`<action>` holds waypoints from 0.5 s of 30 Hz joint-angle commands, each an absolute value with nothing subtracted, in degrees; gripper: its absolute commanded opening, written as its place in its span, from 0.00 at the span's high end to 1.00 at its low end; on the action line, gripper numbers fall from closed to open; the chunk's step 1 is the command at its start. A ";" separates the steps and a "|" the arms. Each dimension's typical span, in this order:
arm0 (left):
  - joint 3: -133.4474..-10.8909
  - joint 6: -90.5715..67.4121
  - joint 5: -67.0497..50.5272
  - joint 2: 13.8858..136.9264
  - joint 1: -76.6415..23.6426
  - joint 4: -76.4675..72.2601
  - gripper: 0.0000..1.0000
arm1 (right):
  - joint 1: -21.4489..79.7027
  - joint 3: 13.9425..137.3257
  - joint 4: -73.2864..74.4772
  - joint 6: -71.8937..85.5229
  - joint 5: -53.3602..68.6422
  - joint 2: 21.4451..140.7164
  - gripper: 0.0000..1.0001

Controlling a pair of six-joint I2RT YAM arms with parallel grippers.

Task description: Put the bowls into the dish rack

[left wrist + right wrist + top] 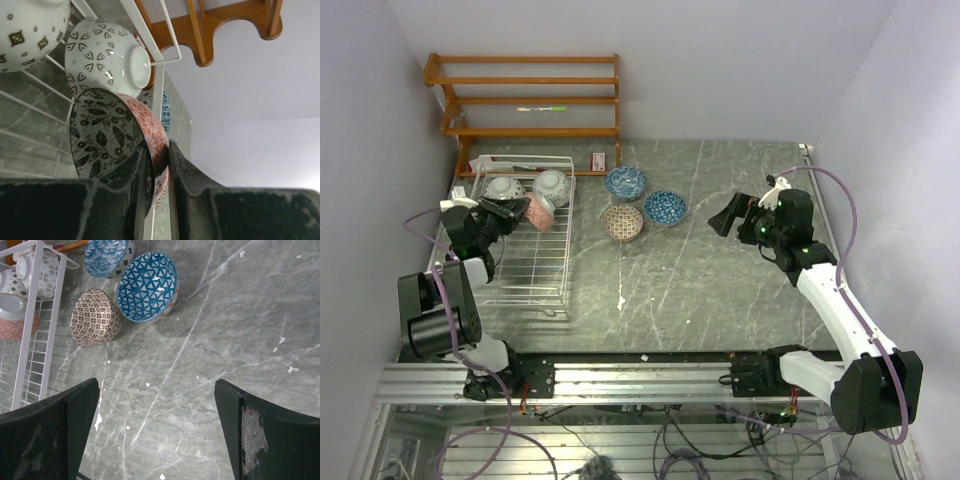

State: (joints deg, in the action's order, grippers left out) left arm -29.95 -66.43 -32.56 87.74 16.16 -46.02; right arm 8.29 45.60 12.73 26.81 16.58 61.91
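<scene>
My left gripper [159, 150] is opening on the rim of a bowl [105, 135] with a dark grey leaf-patterned inside and a red floral outside. It is letting go of the bowl, which is tilted on edge inside the white wire dish rack [525, 265], at its right side. In the top view this gripper [515, 212] is over the rack's far half. Two pale bowls [503, 187] [552, 186] lie bottom-up in the rack's far end. Two blue bowls [625, 182] [665, 207] and a brownish bowl [621, 221] sit on the table. My right gripper [725, 215] hangs open above the table, right of them.
An orange-brown wooden shelf unit [530, 95] stands against the back wall behind the rack. A small red and white item [599, 161] lies by its foot. Purple walls close in on the left and right. The table is grey marble [720, 290].
</scene>
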 commanded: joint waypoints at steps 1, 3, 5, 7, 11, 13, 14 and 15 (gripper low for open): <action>-26.94 -54.36 -24.81 88.32 17.11 -16.32 0.72 | 7.86 44.88 10.64 27.16 17.47 62.09 0.00; -26.82 -53.49 -24.33 87.29 17.26 -14.84 0.71 | 7.91 44.82 10.46 27.24 17.58 61.98 0.00; -26.40 -52.80 -24.09 87.01 17.37 -13.96 0.71 | 7.91 44.74 10.33 27.36 17.79 61.84 0.00; -25.89 -52.29 -23.87 87.19 17.46 -13.76 0.71 | 7.91 44.66 10.37 27.33 17.86 61.68 0.00; -24.61 -52.03 -23.73 88.33 17.53 -14.31 0.67 | 7.90 44.48 10.50 27.33 17.93 61.51 0.00; -24.61 -51.55 -23.13 88.21 17.53 -13.34 0.66 | 7.90 44.47 10.48 27.50 18.11 61.54 0.00; -24.77 -51.03 -22.71 87.91 17.63 -12.40 0.66 | 7.88 44.47 10.42 27.54 18.25 61.57 0.00; -25.01 -50.72 -22.03 87.51 17.66 -11.07 0.66 | 7.91 44.43 10.38 27.63 18.26 61.45 0.00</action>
State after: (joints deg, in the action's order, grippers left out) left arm -29.63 -60.18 -29.39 83.48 17.23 -33.98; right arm 8.29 45.28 11.81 27.20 17.47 61.91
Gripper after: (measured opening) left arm 0.358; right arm 0.999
